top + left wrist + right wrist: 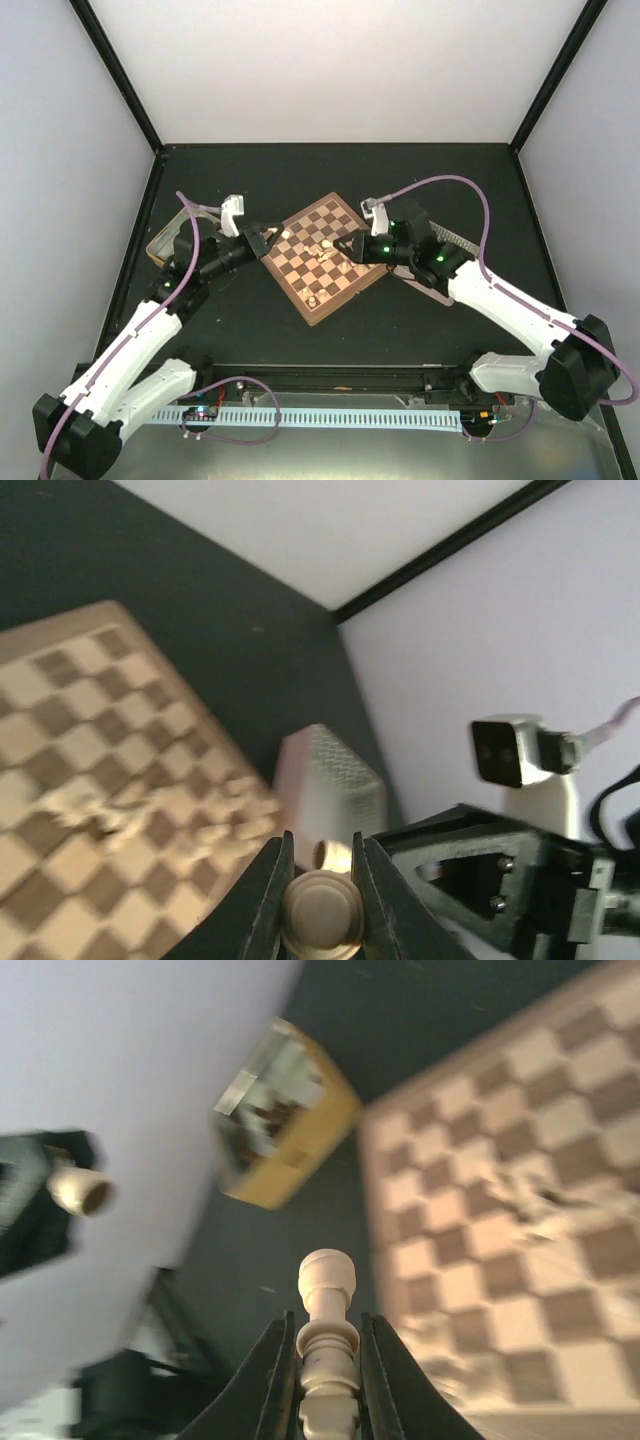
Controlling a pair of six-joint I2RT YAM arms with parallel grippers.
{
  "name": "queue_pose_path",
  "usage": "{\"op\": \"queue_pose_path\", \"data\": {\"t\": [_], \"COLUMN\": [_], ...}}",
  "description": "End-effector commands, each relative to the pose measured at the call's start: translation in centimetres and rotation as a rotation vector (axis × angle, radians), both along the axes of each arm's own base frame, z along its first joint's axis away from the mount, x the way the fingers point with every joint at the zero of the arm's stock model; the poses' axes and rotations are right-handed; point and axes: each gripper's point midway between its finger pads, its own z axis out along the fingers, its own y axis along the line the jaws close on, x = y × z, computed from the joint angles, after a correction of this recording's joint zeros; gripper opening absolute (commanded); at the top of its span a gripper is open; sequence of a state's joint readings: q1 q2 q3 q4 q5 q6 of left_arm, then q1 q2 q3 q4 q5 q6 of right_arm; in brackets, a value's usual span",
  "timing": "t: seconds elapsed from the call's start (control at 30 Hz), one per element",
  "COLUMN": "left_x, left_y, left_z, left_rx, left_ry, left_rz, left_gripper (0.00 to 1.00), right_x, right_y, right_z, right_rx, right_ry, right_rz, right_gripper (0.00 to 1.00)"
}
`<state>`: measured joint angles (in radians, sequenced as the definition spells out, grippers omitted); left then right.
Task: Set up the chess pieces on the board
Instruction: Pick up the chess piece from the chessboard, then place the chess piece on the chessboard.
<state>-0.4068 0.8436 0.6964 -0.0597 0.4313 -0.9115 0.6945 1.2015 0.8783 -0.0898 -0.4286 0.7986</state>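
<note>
Black tabletop and pale walls are framing the scene, with the board lying turned like a diamond at the centre of the top view. Your left gripper is hovering at the board's upper-left edge, its fingers pinching a cream piece whose round base is facing the wrist camera. Your right gripper is hovering just right of the board's centre, pinching a slim, ringed piece by its stem, head up in the wrist view. Only a few loose pieces are sitting on the middle squares, and the blur is hiding whether they are upright.

You are looking at the carry-and-place step, early in the job by my reading, since most squares are showing bare. Next, each arm is likely needing to line its piece over one square, lower it upright, then spread its fingers without nudging the neighbours.

One tin is showing at left centre and another at right centre. No label or writing is readable.
</note>
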Motion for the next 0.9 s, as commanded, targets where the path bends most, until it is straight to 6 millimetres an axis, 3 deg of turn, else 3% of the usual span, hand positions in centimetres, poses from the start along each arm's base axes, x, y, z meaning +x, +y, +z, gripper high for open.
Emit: {"op": "queue_pose_path", "data": {"t": [0.0, 0.13, 0.4, 0.87], "left_x": [-0.2, -0.9, -1.3, -1.0], "left_y": [3.3, 4.2, 4.5, 3.9], "left_z": [-5.0, -6.0, -6.7, -6.5], "left_rx": [0.311, 0.405, 0.454, 0.458], "left_ry": [0.001, -0.017, -0.033, -0.046], "left_rz": [0.093, 0.088, 0.075, 0.04], "left_gripper": [0.02, 0.02, 0.01, 0.02], "right_x": [-1.4, -2.2, -1.5, 0.8], "right_y": [-4.9, -6.1, -6.6, -4.6], "right_z": [-9.0, -11.3, -13.2, -15.3], "right_rx": [-0.521, -0.758, -1.02, -1.066], "right_ry": [0.056, 0.061, 0.06, 0.052], "right_rz": [0.018, 0.071, 0.098, 0.102], "right_gripper": [0.02, 0.02, 0.08, 0.14]}}
